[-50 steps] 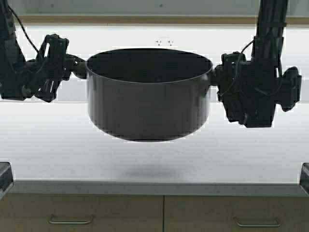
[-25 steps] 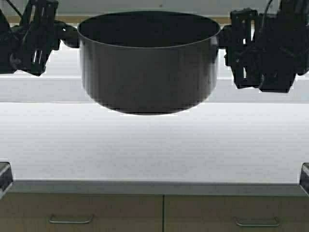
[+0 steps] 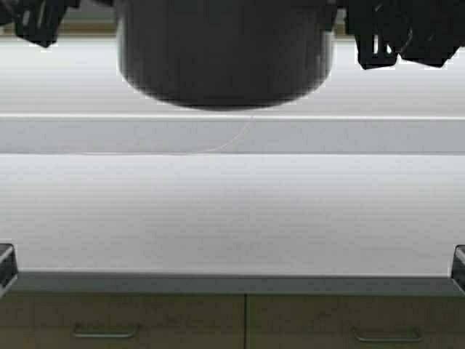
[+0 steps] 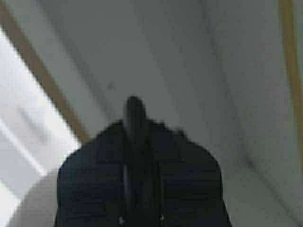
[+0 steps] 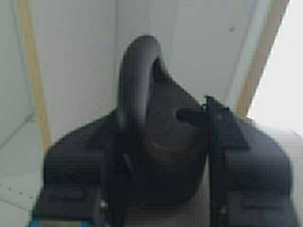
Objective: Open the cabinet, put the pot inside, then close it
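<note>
High view puts the pot (image 3: 225, 54) at the very top of my field, held up in the air between my 2 arms and well above the white countertop (image 3: 232, 211). Only its dark grey wall and rounded base show; the rim is cut off by the upper edge. My left gripper (image 3: 43, 18) shows as a dark shape at the top left corner, just beside the pot's left side, and my right gripper (image 3: 396, 33) sits at the top right, just beside the pot's right side. Below the counter's front edge I see tan drawer fronts (image 3: 123, 320) with horizontal metal handles (image 3: 105, 333).

Left wrist view shows my left gripper (image 4: 139, 165) clamped on 1 of the pot's black loop handles (image 4: 135, 113), the loop standing up between the 2 ribbed fingers (image 4: 90, 179). Behind it are pale panels with a tan wooden edge (image 4: 42, 75) running diagonally.

Right wrist view shows my right gripper (image 5: 163, 184) closed on the other loop handle (image 5: 137, 80), which arches up between the fingers (image 5: 251, 170). Pale panels with tan edges (image 5: 31, 71) fill the background here too; I cannot tell whether these belong to the cabinet.
</note>
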